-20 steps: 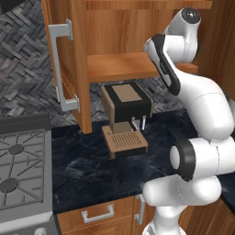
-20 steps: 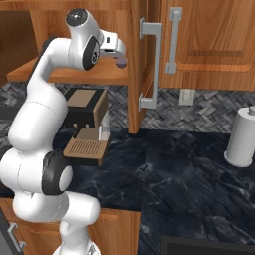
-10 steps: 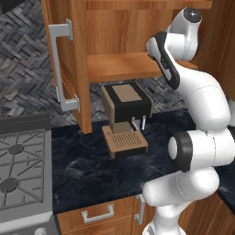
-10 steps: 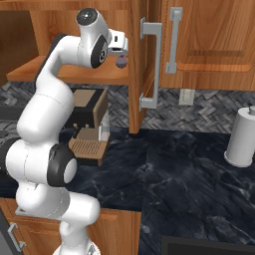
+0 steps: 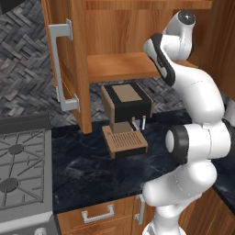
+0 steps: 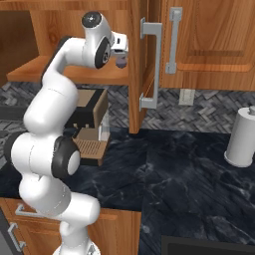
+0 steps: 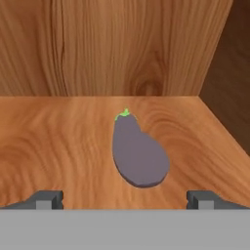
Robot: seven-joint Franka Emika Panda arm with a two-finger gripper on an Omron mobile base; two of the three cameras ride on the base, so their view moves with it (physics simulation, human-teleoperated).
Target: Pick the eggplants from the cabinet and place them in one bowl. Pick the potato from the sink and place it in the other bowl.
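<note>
Eggplant (image 7: 138, 154) lies on cabinet (image 5: 78, 55) shelf (image 7: 58, 146), centred betw. the fully spread, empty gripper (image 7: 125, 200) tips (stem end pointing away), so ease fwd & pinch the fat end w/o nudging it.

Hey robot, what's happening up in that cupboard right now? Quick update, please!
Gripper open, jaws wide, empty. Eggplant lying on cabinet shelf, dead ahead between the fingertips, untouched. Nothing between gripper and eggplant.
</note>
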